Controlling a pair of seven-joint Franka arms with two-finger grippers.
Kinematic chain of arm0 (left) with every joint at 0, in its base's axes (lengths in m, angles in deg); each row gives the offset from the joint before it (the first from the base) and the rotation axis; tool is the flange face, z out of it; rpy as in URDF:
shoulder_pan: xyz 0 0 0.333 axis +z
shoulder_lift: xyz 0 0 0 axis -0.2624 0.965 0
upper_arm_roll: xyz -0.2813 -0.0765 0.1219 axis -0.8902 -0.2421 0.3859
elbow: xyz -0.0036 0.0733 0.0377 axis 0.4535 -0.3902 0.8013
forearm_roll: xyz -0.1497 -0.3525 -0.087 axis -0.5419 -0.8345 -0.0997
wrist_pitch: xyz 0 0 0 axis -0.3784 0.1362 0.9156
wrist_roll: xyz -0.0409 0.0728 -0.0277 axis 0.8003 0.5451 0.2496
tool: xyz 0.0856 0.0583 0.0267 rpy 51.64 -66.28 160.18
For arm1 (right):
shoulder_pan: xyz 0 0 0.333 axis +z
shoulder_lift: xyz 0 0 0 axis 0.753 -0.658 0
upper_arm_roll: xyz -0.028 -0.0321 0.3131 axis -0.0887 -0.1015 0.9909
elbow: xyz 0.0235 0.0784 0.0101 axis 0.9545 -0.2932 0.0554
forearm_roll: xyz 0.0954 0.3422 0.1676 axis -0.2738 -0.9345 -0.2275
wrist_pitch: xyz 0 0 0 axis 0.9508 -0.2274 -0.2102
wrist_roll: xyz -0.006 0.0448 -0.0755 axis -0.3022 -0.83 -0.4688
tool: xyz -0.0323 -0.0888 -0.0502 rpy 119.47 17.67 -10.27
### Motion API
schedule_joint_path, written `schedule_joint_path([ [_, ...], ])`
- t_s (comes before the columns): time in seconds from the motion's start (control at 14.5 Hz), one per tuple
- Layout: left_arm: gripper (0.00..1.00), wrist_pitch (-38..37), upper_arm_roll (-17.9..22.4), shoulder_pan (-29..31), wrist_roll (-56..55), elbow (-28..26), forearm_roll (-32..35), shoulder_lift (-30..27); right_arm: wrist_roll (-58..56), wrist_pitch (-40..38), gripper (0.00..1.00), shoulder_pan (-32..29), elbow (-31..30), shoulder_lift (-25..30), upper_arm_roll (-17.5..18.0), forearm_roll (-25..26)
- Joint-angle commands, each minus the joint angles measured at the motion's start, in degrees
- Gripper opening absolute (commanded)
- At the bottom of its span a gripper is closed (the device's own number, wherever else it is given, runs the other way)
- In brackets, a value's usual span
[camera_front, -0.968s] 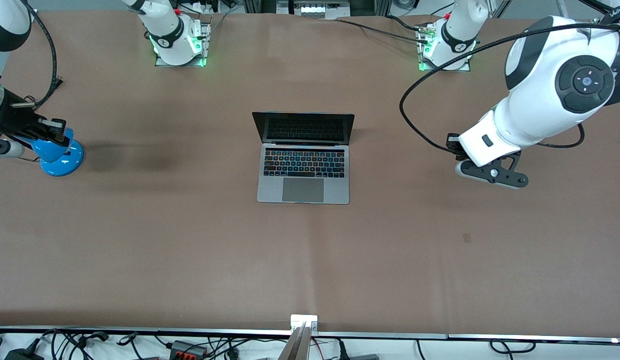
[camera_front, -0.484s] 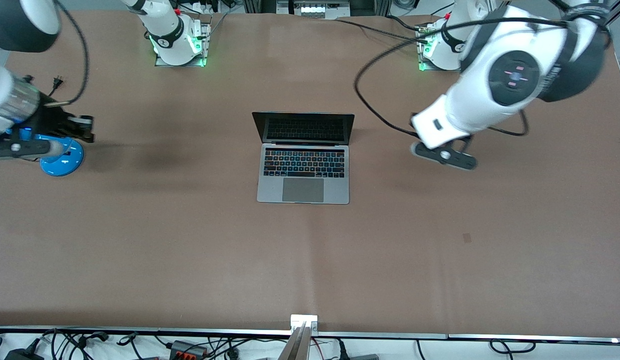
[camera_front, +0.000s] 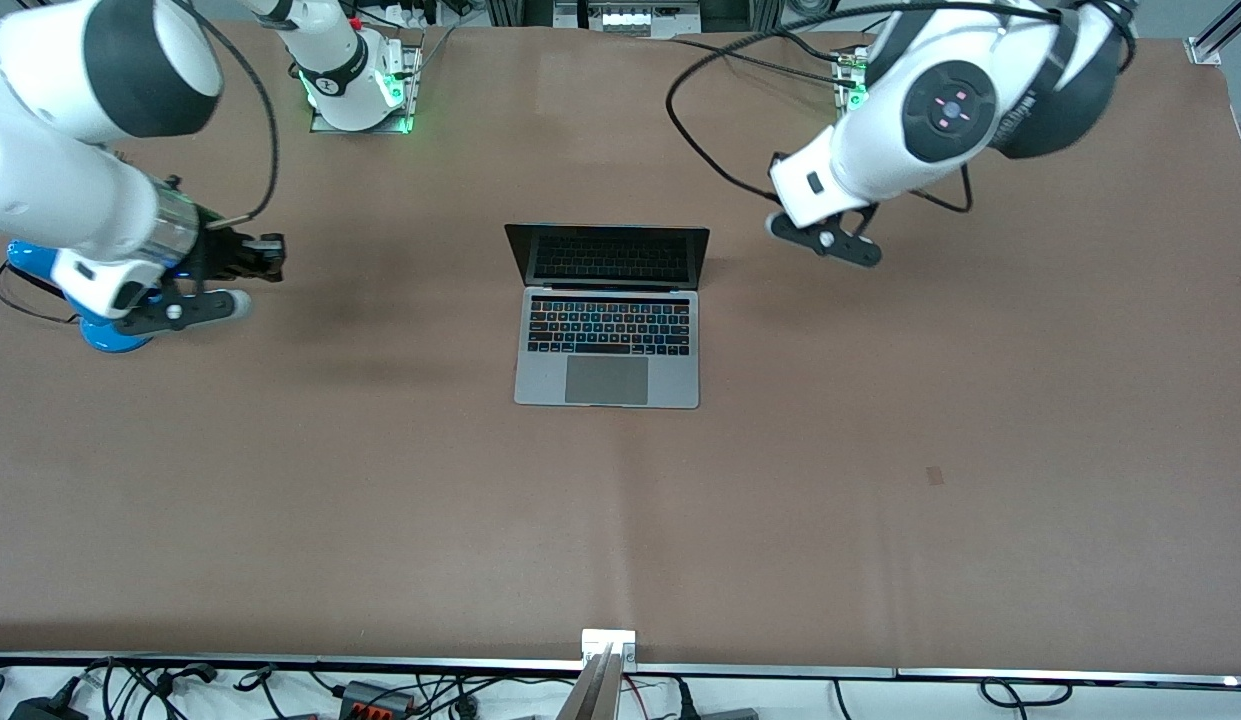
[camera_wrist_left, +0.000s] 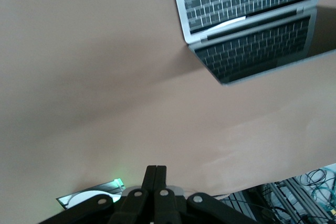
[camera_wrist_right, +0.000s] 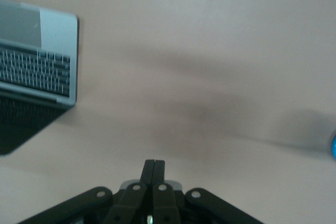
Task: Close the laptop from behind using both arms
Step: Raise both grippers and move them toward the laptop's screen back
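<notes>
The silver-grey laptop (camera_front: 607, 330) stands open in the middle of the table, with its dark screen upright and its keyboard lit. My left gripper (camera_front: 825, 238) is shut and empty. It hangs over bare table beside the screen, toward the left arm's end. My right gripper (camera_front: 185, 308) is shut and empty, over bare table toward the right arm's end, well apart from the laptop. In the left wrist view the shut fingers (camera_wrist_left: 156, 170) point at bare table, with the laptop (camera_wrist_left: 252, 19) off to one side. The right wrist view shows the shut fingers (camera_wrist_right: 154, 164) and the laptop's corner (camera_wrist_right: 37, 61).
A blue desk lamp base (camera_front: 105, 335) stands under my right arm near the table's end, and its edge shows in the right wrist view (camera_wrist_right: 334, 148). The two arm bases (camera_front: 360, 95) (camera_front: 880, 105) sit along the table's robot side. A black cable (camera_front: 720, 150) loops above the table by the left arm.
Both arms have swung inward toward the laptop. The left gripper has moved toward the laptop's screen and the robots' side. The right gripper has moved off the lamp toward the laptop.
</notes>
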Motion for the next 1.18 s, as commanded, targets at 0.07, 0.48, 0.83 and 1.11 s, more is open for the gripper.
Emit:
schedule_joint_path([
  [0.07,0.01,5.9,-2.4,0.6,1.4,-10.9,-6.0,-6.8,0.1,-7.7,0.00,4.7,-2.4,0.2,-0.4,-4.5],
  [0.48,0.01,6.0,-4.4,0.2,6.5,-16.5,-10.6,-9.3,3.8,-5.6,0.00,11.5,-7.2,-1.0,-0.4,-10.7],
  [0.83,0.01,8.2,-6.9,0.4,6.5,-18.8,-12.0,-9.8,12.9,-2.7,0.00,20.1,-7.9,-2.4,-0.4,-11.7],
  [1.11,0.01,10.2,-8.8,0.3,6.5,-21.1,-13.2,-10.3,15.9,0.1,0.00,23.5,-8.1,-4.4,-0.4,-12.1],
])
